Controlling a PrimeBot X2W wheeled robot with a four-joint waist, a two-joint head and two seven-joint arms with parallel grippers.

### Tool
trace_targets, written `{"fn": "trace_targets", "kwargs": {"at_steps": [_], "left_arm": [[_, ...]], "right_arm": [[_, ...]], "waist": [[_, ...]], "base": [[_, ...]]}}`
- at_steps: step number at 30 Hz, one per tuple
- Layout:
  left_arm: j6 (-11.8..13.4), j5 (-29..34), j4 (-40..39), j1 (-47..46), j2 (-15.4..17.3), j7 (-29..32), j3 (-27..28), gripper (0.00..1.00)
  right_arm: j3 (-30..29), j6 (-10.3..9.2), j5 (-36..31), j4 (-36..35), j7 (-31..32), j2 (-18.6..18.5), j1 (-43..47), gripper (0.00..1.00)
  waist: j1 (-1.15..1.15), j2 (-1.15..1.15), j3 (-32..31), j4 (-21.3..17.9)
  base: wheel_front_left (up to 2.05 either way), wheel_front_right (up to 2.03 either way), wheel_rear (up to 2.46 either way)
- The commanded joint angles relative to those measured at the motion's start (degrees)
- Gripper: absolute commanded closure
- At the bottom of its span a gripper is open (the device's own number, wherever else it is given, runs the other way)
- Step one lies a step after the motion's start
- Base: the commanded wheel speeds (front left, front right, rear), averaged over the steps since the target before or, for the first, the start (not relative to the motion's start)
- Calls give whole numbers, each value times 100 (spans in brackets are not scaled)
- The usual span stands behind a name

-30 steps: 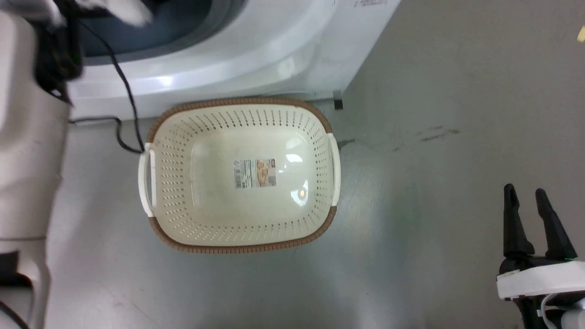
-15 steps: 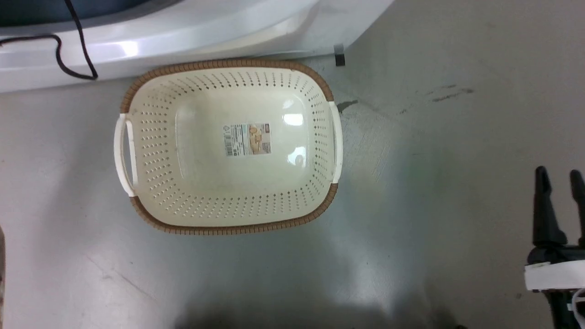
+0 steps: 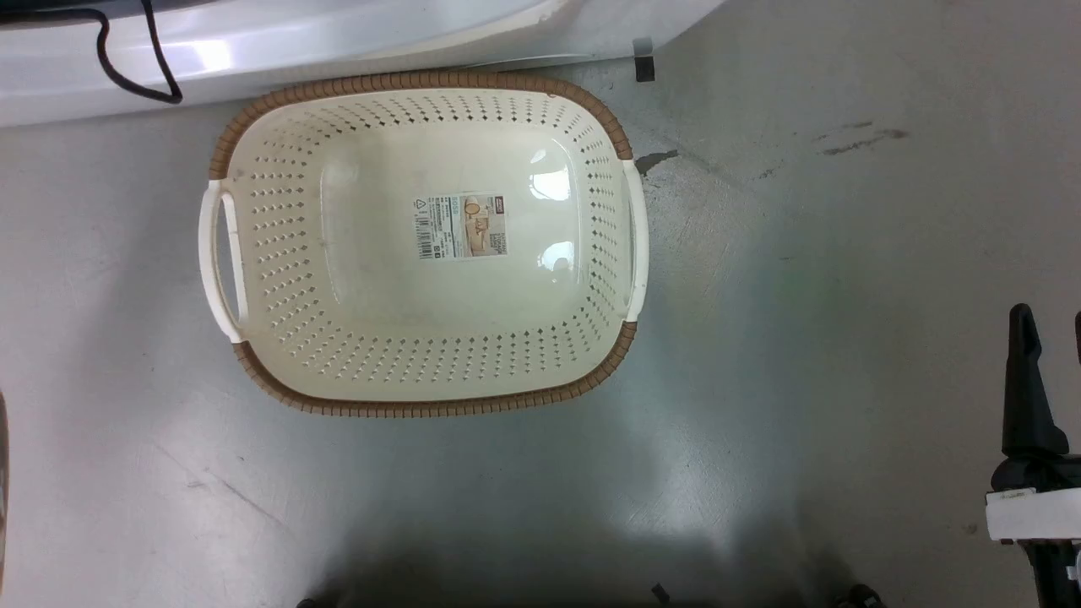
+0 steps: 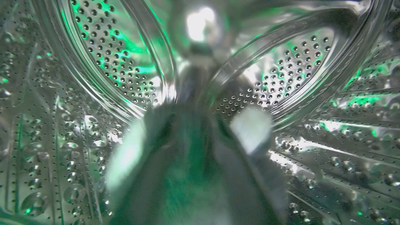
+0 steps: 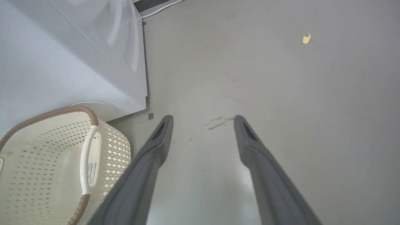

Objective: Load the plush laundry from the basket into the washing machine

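- Cream basket (image 3: 422,408) (label (image 3: 460,226) on its bottom) stands on the floor (image 3: 802,338), beside the washing machine (image 3: 338,34).
- Right tool (image 5: 203,125) — fingers spread.
- Left tool (image 4: 190,125) inside the steel drum (image 4: 118,62) — blurred, so I cannot tell its grip.

a smooth grey floor (image 3: 802,380) carries a cream perforated plastic basket with a brown woven-look rim (image 3: 422,407), standing just beside a large white washing machine (image 3: 338,42). dark scuff marks (image 3: 861,141) streak the floor right of the basket, and 1 small yellow scrap (image 5: 306,38) lies well apart.
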Motion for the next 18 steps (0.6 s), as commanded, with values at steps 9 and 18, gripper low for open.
{"fn": "trace_targets", "kwargs": {"at_steps": [9,18], "left_arm": [[-272,-173,373,57,-347,-283,-141,0],[-457,-300,667,670,-558,-577,-257,0]], "right_arm": [[-53,-4,-40,-54,66,-26,-14,0],[42,-4,-121,-35,167,-13,-72,0]], "waist": [[-1,0,-314,185],[-1,0,-876,359]], "base": [[0,0,0],[0,0,0]]}}
